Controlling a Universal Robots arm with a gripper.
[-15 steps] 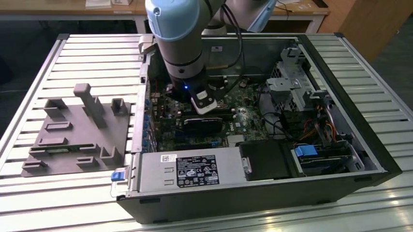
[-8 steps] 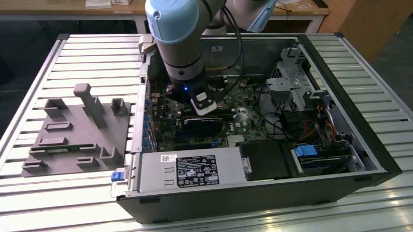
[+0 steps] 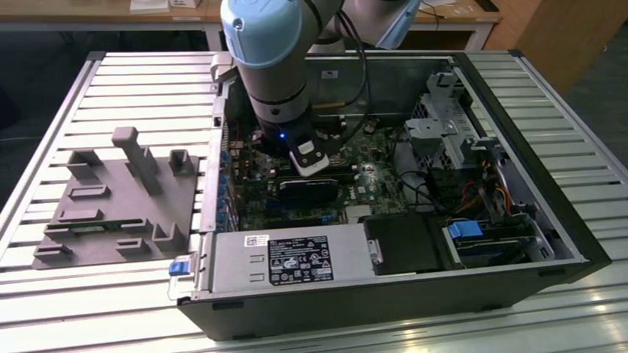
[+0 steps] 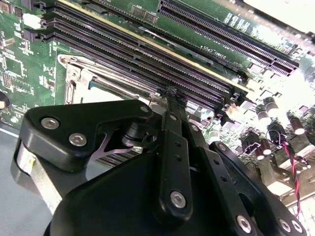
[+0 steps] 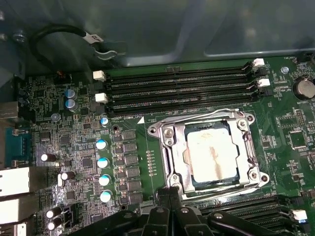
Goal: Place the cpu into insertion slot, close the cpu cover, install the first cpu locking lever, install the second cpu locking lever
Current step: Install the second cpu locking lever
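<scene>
In the first wrist view the cpu (image 5: 214, 155), pale and silvery with a brown smear, lies flat in the insertion slot (image 5: 158, 131). The cpu cover (image 5: 176, 153) lies down over it, framing the chip in its window. One thin wire locking lever (image 5: 197, 119) runs along the side by the memory slots. Another lever (image 5: 231, 192) runs along the opposite side. My gripper (image 5: 170, 192) is shut, its black tips together at a corner of the socket with nothing visible between them. The second wrist view shows the gripper (image 4: 172, 93) at the socket's (image 4: 98, 81) edge. In the exterior view the gripper (image 3: 312, 163) reaches down into the case.
Long black memory slots (image 5: 182, 88) flank the socket, with capacitors (image 5: 102, 162) beside it. In the exterior view the open computer case (image 3: 549, 176) holds a black heatsink block (image 3: 309, 191), a power supply (image 3: 284, 257) and a drive cage (image 3: 446, 132). A grey fixture (image 3: 118, 198) lies on the table at that view's left.
</scene>
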